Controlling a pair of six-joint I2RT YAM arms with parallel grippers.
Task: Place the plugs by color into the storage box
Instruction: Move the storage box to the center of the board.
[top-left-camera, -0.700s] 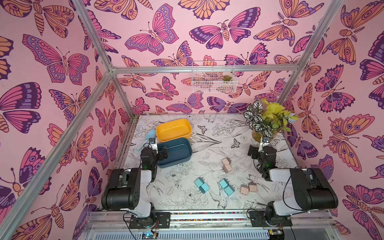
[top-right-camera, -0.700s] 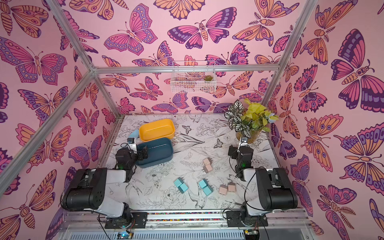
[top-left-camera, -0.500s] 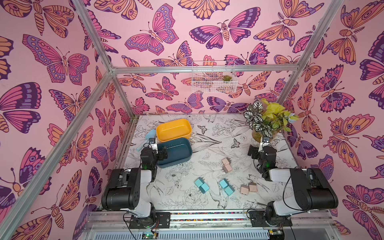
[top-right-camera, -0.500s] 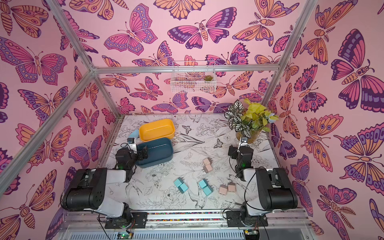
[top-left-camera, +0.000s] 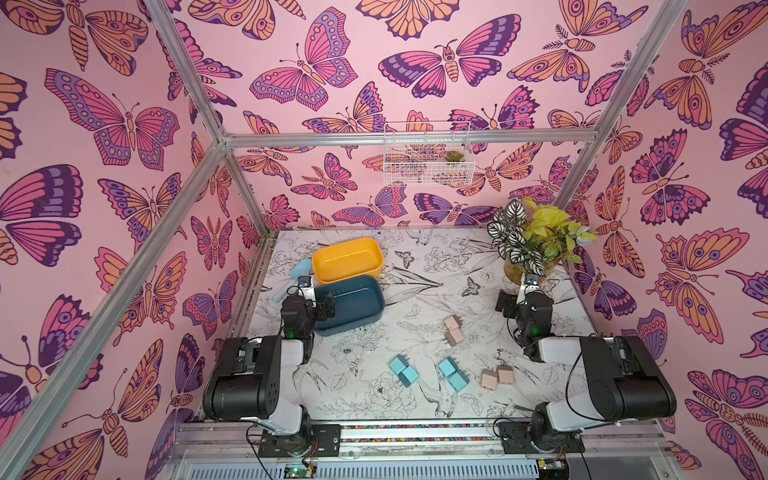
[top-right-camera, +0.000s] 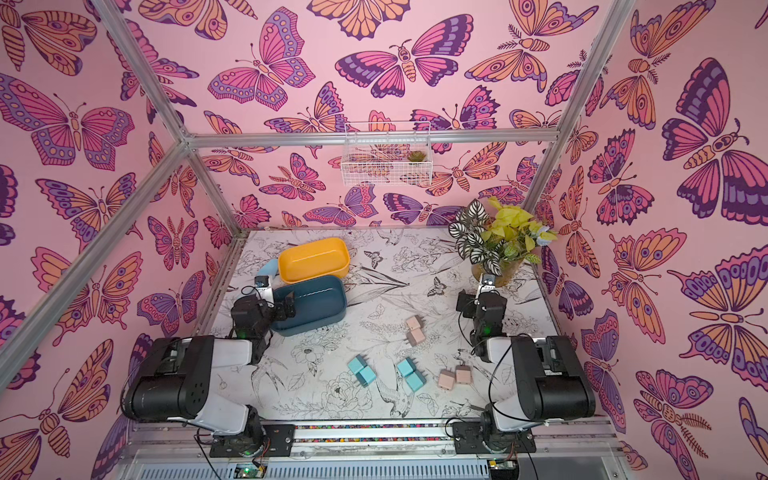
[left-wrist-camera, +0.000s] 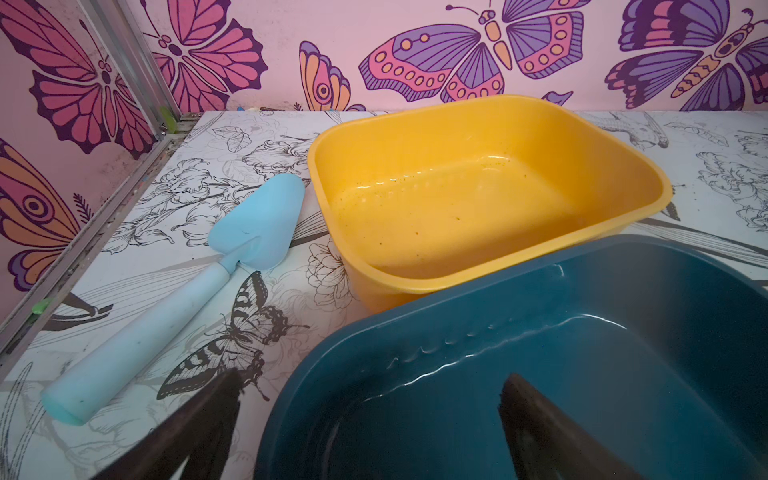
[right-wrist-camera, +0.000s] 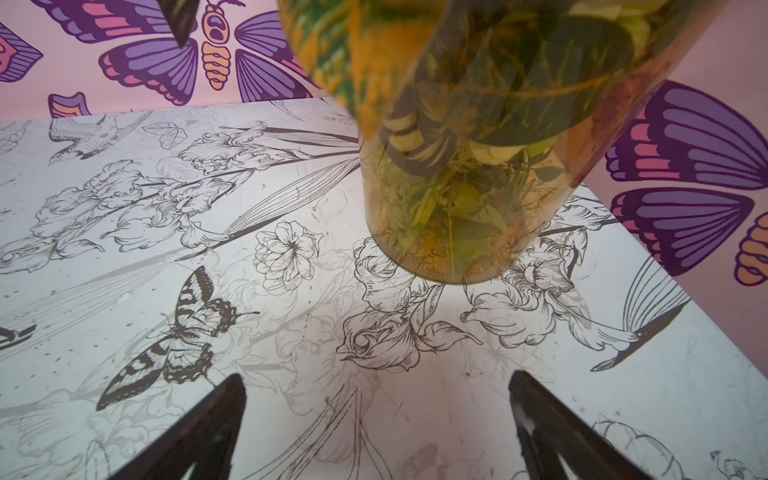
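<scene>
Several plugs lie on the flowered table in both top views: a pink pair (top-left-camera: 452, 330) mid-table, two teal pairs (top-left-camera: 403, 370) (top-left-camera: 454, 373) nearer the front, and another pink pair (top-left-camera: 496, 377). The storage box is two empty tubs at the back left, one yellow (top-left-camera: 347, 259) (left-wrist-camera: 478, 199) and one dark teal (top-left-camera: 357, 305) (left-wrist-camera: 582, 332). My left gripper (top-left-camera: 318, 305) (left-wrist-camera: 372, 376) is open, one finger over the dark teal tub's near end and one outside its rim. My right gripper (top-left-camera: 519, 299) (right-wrist-camera: 374, 378) is open and empty over bare table, facing the vase.
A pale-blue scoop (top-left-camera: 293, 278) (left-wrist-camera: 187, 291) lies left of the tubs by the side wall. A potted plant in an amber glass vase (top-left-camera: 532, 245) (right-wrist-camera: 457, 187) stands at the back right. A white wire basket (top-left-camera: 428, 153) hangs on the back wall.
</scene>
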